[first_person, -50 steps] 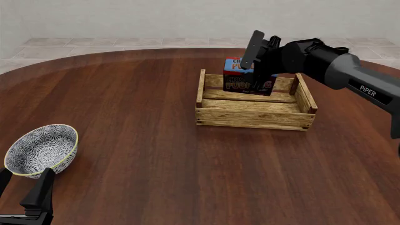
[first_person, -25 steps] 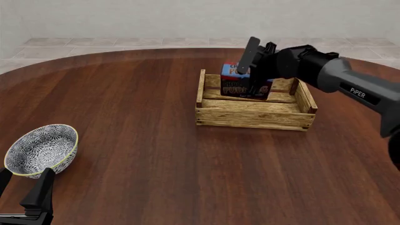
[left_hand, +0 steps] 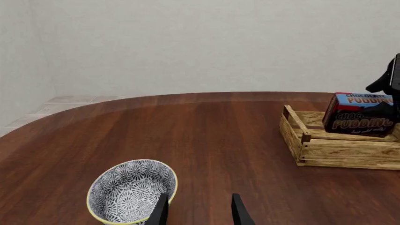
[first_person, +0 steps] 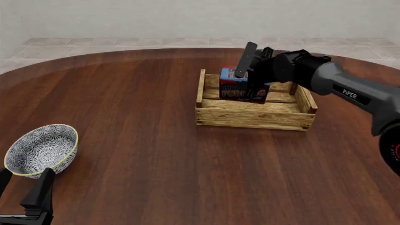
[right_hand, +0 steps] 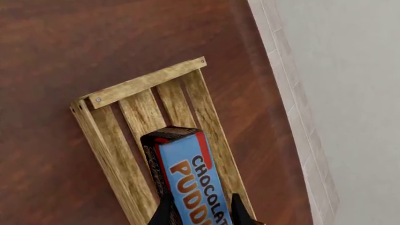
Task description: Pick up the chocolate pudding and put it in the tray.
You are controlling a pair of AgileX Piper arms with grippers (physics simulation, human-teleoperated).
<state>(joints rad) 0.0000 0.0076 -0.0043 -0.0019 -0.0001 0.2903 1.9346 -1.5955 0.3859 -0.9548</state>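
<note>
The chocolate pudding (first_person: 236, 87), a carton with a blue top band over dark brown, sits tilted low inside the back left part of the tray (first_person: 253, 117), a light wooden slatted crate. My right gripper (first_person: 250, 75) reaches in from the right and is shut on the carton. In the right wrist view its fingers flank the chocolate pudding (right_hand: 187, 173) above the tray's slats (right_hand: 144, 82). Whether the carton rests on the slats cannot be told. The left wrist view shows the pudding (left_hand: 359, 115) in the tray (left_hand: 337, 152). My left gripper (first_person: 26, 187) stands open at the near left.
A round white-and-grey patterned bowl (first_person: 40, 147) stands at the near left, just beyond my left gripper (left_hand: 198, 211), and shows as the bowl (left_hand: 131, 190) in the left wrist view. The brown wooden table ends in a curved far edge before a tiled floor and wall.
My right gripper has come down and slightly left with the pudding, sinking it deeper into the tray. The left arm and the bowl have stayed still.
</note>
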